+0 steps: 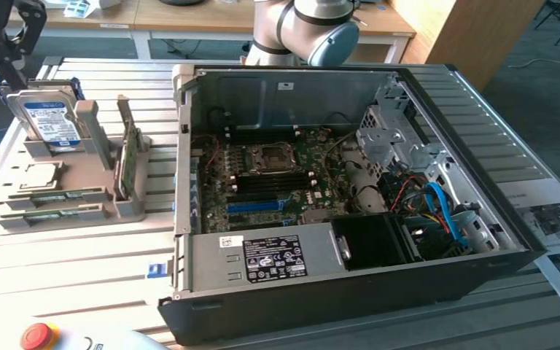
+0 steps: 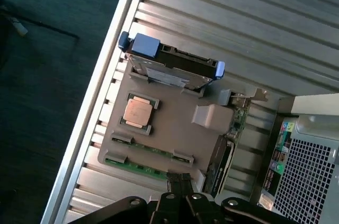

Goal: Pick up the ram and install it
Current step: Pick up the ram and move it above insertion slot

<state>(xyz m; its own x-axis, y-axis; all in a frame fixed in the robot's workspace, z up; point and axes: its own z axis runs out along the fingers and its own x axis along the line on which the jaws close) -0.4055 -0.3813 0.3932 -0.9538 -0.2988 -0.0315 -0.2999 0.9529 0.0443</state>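
Note:
Two ram sticks lie flat in the front slots of a grey holder [image 1: 100, 208], one [image 1: 58, 195] just behind the other [image 1: 52, 216]. The wrist view looks down on the same pair, one ram stick [image 2: 153, 151] beside the second [image 2: 136, 167]. My gripper [image 1: 6, 69] hangs high above the holder's far left end, at the exterior view's left. Its black fingers [image 2: 180, 180] are pressed together with nothing between them, apart from the sticks. The open computer case [image 1: 184, 146] stands to the holder's right, with the motherboard's black memory slots [image 1: 272, 182] uncovered.
The holder also carries an upright hard drive [image 1: 52, 120], a processor chip [image 1: 37, 175] and an upright green card [image 1: 129, 153]. Inside the case are a blue slot strip [image 1: 260, 206], a power supply [image 1: 270, 259] and blue cables [image 1: 445, 211]. A red button [image 1: 39, 335] sits at the table's front.

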